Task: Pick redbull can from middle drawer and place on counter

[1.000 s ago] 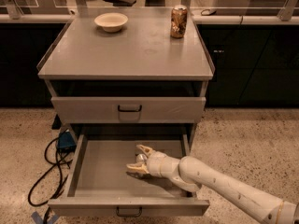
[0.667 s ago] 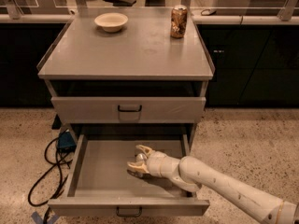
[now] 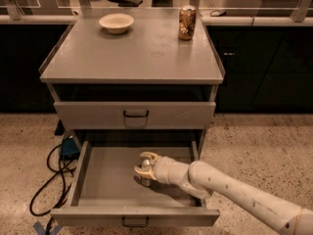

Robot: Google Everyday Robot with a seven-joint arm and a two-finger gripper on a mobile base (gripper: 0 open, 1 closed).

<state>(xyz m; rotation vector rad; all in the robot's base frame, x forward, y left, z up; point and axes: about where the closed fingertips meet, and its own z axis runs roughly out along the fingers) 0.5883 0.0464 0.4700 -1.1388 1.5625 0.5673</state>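
Note:
The middle drawer (image 3: 105, 173) is pulled out, and its grey floor shows. My gripper (image 3: 145, 166) reaches in from the lower right. Its pale fingers (image 3: 149, 156) sit on either side of the redbull can (image 3: 145, 164), whose shiny lid shows between them. The can stands upright near the middle of the drawer floor, and most of its body is hidden by the fingers. The counter (image 3: 132, 53) is the grey cabinet top above.
A white bowl (image 3: 116, 22) sits at the back left of the counter and a brown-orange can (image 3: 187, 22) at the back right. The drawer above (image 3: 135, 114) is nearly shut. A blue box and black cables (image 3: 63, 153) lie on the floor to the left.
The gripper has stayed at the same spot in the drawer, but its fingers have closed on the can. Nothing else has moved.

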